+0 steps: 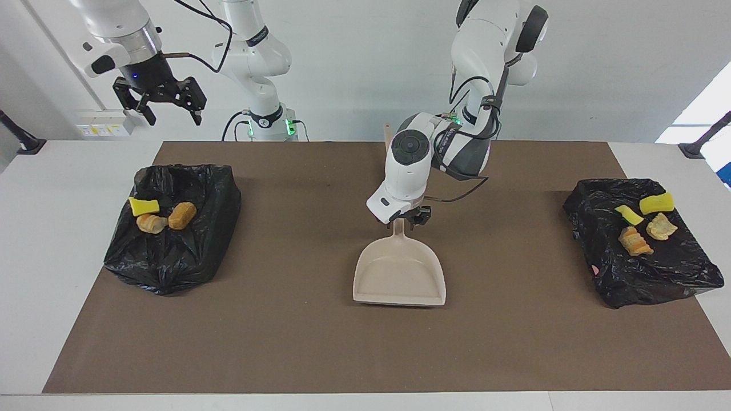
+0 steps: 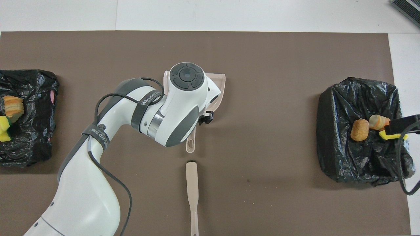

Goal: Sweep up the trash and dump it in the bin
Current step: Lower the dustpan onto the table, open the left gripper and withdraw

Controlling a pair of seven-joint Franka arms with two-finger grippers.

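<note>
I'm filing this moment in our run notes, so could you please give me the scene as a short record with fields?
dustpan: flat on the brown mat, mid-table, nothing in it
left gripper: at the dustpan's handle
right gripper: open, raised over the right arm's end of the table; that arm waits
brush: lying on the mat, nearer to the robots than the dustpan
trash: bits lie on two black bags, one at each end of the table
mat between the bags: no trash visible
</note>
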